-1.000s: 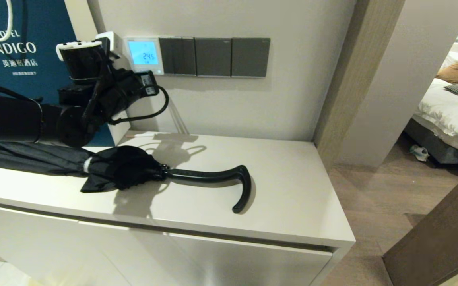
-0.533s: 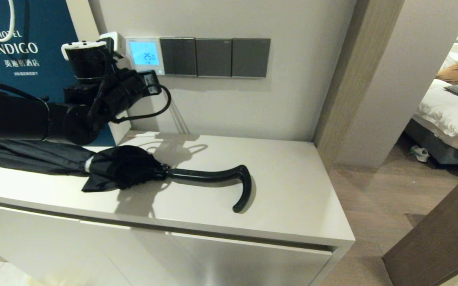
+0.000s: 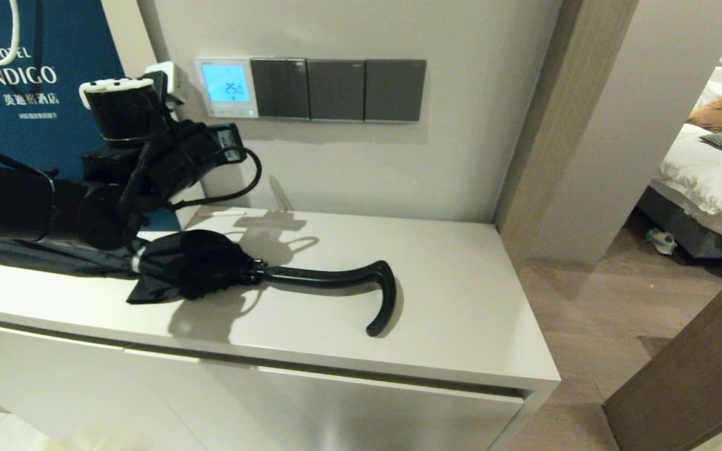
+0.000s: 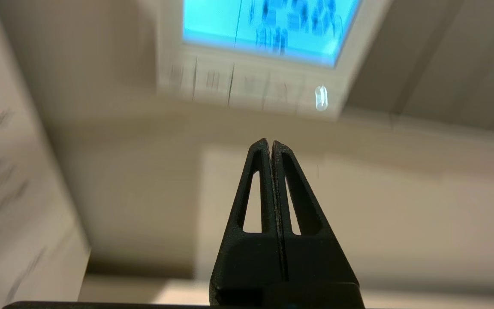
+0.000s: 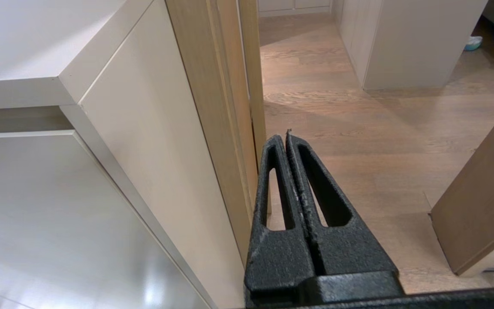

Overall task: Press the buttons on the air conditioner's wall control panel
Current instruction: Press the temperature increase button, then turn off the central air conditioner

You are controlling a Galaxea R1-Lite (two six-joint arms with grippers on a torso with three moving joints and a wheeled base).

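The air conditioner's wall control panel [image 3: 226, 88] is a small white square on the wall; its screen is lit light blue and reads 25.0. The buttons [image 3: 226, 113] run along its lower edge. My left arm [image 3: 167, 156] reaches toward the wall just below and left of the panel. In the left wrist view my left gripper [image 4: 270, 142] is shut and empty, its tips a short way below the buttons [image 4: 238, 83] and the lit screen [image 4: 264, 30], not touching them. My right gripper [image 5: 285, 136] is shut and empty, parked low beside the cabinet's side.
Three dark grey switch plates [image 3: 336, 89] sit right of the panel. The white block left of it is part of my left arm. A black umbrella [image 3: 242, 272] lies on the white cabinet top [image 3: 461, 300]. A blue hotel bag [image 3: 29, 81] stands at the left.
The screen went from 24.5 to 25.0. My left gripper has drawn back down and to the left, away from the panel's lower edge.
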